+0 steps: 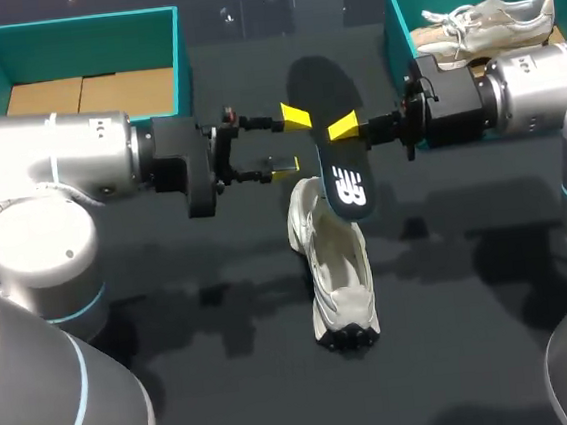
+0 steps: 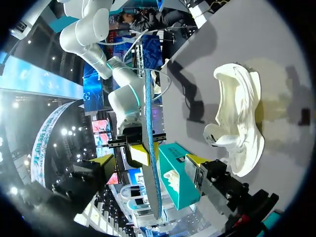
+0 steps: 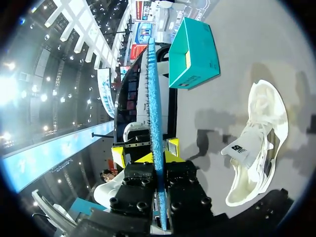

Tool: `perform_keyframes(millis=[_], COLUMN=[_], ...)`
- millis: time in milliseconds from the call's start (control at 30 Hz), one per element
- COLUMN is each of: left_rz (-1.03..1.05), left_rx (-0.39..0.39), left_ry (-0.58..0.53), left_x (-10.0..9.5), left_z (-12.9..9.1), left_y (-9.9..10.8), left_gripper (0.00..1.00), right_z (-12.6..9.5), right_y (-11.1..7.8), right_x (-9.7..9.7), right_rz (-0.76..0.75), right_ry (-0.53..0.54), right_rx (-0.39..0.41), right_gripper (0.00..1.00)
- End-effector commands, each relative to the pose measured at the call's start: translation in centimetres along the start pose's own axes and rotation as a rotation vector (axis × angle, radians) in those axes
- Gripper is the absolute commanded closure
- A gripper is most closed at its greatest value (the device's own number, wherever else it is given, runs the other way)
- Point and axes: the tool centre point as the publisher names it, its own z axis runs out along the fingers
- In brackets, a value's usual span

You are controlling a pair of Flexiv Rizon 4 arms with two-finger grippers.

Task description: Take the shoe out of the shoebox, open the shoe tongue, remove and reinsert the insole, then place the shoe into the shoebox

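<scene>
1. Black insole [image 1: 336, 157] hangs in the air above the white shoe [image 1: 334, 268], clamped across its two faces by the closed fingers of our right gripper [image 3: 158, 160]. The hold looks narrow, so we judge it could pivot or slip and drop onto the table [image 1: 458, 356].
2. Our left gripper [image 1: 292, 139] stands wide apart, one yellow tip on each side of the insole, gripping nothing. If it closes off-centre, the soft insole may bend or be tugged from the right gripper's hold.
3. Nothing holds the shoe, which lies on the table just below. Feeding the insole in one-handed could shove it sliding away, or fold the insole at the mouth.
4. Our teal shoebox [image 1: 75, 34] sits well apart at the left, so a long carry awaits later.
</scene>
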Motion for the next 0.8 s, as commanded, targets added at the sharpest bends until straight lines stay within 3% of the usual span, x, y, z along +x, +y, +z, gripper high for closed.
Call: perform_keyframes(millis=[33,333,400,600,667,800], left_rz=[0.070,0.070,0.056,-0.071,-0.122,-0.122], left_rx=[0.039,0.039,0.028,0.018,-0.007,-0.007], left_ry=[0.072,0.072,0.067,0.272,0.487,0.487], left_x=[-0.6,-0.6,-1.5,-4.1,-4.6,-4.6], left_z=[-3.7,-3.7,-3.4,-4.2,-4.2,-4.2], left_y=[0.3,0.3,1.1,4.5,6.1,6.1], left_gripper=[0.00,0.00,0.00,0.00,0.00,0.00], right_z=[-0.1,-0.1,-0.1,-0.1,-0.1,-0.1], right_y=[-0.5,-0.5,-0.5,-0.5,-0.5,-0.5], right_x=[0.0,0.0,0.0,0.0,0.0,0.0], right_rz=[-0.007,-0.007,-0.007,-0.007,-0.007,-0.007], right_ry=[0.001,0.001,0.001,0.001,0.001,0.001], right_rx=[-0.015,-0.015,-0.015,-0.015,-0.015,-0.015], right_gripper=[1.00,1.00,1.00,1.00,1.00,1.00])
